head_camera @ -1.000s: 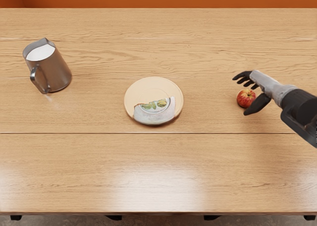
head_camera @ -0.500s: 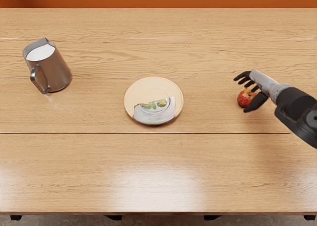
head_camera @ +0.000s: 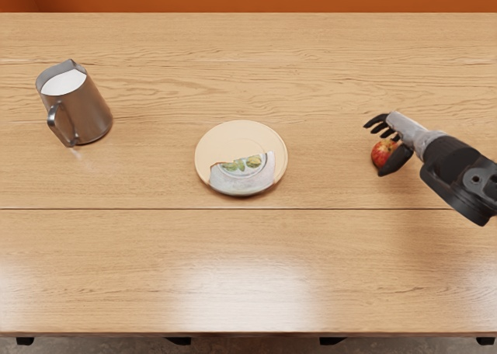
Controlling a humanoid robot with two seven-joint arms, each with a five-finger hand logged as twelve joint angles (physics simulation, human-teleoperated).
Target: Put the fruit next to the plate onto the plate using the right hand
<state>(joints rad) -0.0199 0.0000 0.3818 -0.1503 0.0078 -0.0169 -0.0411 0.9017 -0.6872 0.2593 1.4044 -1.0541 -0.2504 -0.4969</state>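
A small red apple (head_camera: 380,155) lies on the wooden table, well to the right of the cream plate (head_camera: 231,137). My right hand (head_camera: 379,146) comes in from the right edge and cups the apple from its right side. The dark fingers (head_camera: 377,123) reach spread over the apple's top, and the thumb (head_camera: 394,161) lies against its lower right side. The hand hides the fruit's right half. The apple still rests on the table and the fingers have not closed round it. The left arm is out of view.
A pale wedge of food with green bits (head_camera: 242,172) takes up the plate's near half. A metal jug of white liquid (head_camera: 74,103) stands at the far left. Bare wood lies between the plate and the apple.
My right hand has moved in closer over the apple, and the thumb has come up against it. The forearm has swung inward. The apple has shifted slightly left.
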